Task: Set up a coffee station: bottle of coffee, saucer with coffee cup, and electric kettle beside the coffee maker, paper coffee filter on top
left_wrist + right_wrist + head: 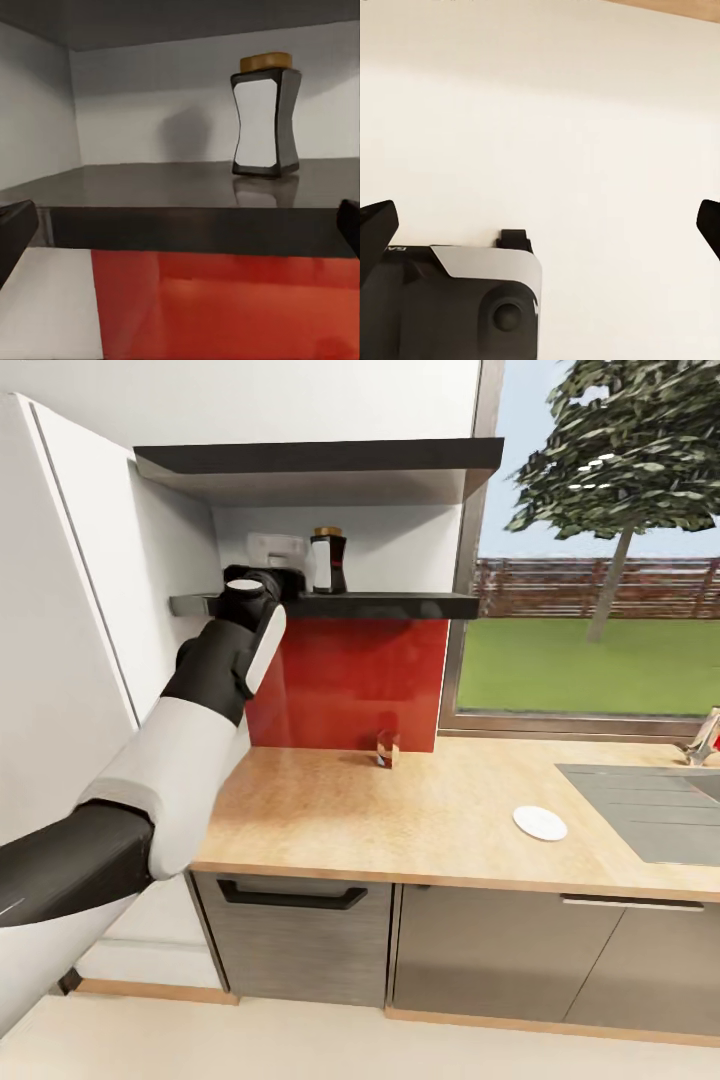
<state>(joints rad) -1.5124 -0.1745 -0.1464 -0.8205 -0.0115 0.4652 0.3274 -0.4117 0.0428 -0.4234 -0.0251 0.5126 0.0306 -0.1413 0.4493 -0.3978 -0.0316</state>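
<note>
While my left gripper hangs open just short of the shelf edge, the bottle stands farther back and right; lifting carelessly, I could catch the lip or topple it.

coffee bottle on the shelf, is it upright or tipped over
Upright. The bottle of coffee stands on its base on the dark shelf, its yellow cap on top, in both the left wrist and head views.

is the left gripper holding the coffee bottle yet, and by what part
No, nothing is held. The left gripper is open at the shelf edge, and the bottle of coffee stands untouched farther back.
</note>
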